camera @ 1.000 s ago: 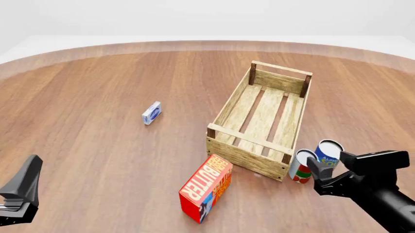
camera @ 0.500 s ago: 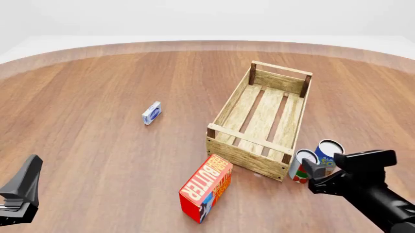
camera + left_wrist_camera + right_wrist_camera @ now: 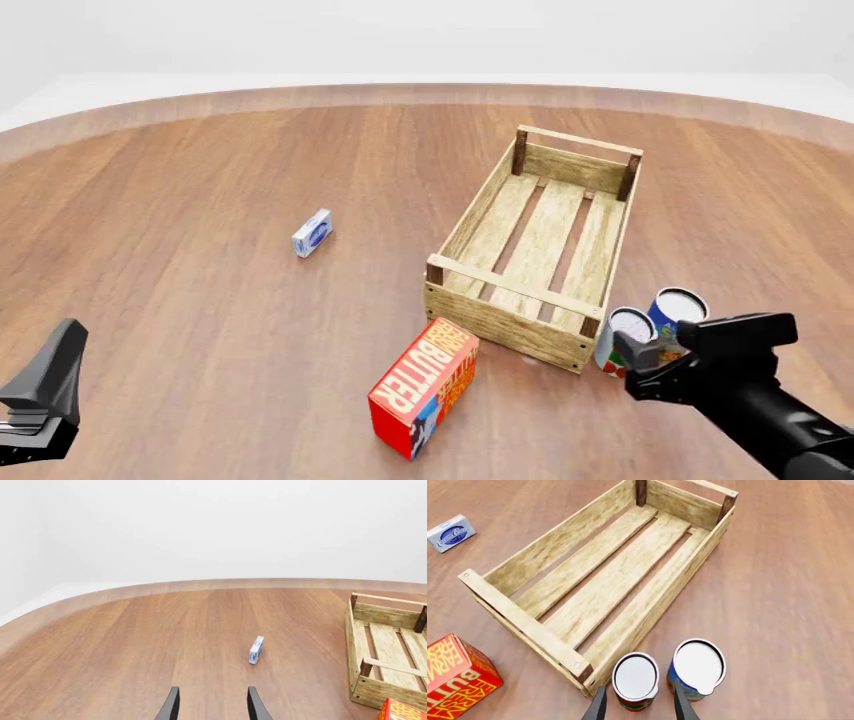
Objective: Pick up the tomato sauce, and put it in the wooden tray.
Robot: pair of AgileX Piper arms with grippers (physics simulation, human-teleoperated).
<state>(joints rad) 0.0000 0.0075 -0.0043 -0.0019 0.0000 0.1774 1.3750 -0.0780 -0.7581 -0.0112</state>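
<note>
- Front view: tomato sauce (image 3: 622, 340) stands upright on the bench (image 3: 200, 180), just off the near right corner of the wooden tray (image 3: 541, 245), touching or nearly touching a blue can (image 3: 675, 310) on its right. Right tool (image 3: 646, 352) sits right at the tomato sauce, partly covering it. Red butter box (image 3: 424, 386) stands near the tray's near left corner; small blue-white box (image 3: 311, 232) lies well to the left. Left tool (image 3: 40, 400) is at the near left edge, away from everything; its opening can't be told here.
- Left wrist view: left tool (image 3: 212, 706) has fingers parted, nothing between them; small box (image 3: 256, 649) is ahead, tray (image 3: 383, 645) off to the side.
- Right wrist view: right tool (image 3: 639, 705) is spread open, fingertips either side of the tomato sauce (image 3: 635, 680), not clamped. Blue can (image 3: 696, 669) is just beside it. Tray (image 3: 607, 575) holds nothing.
</note>
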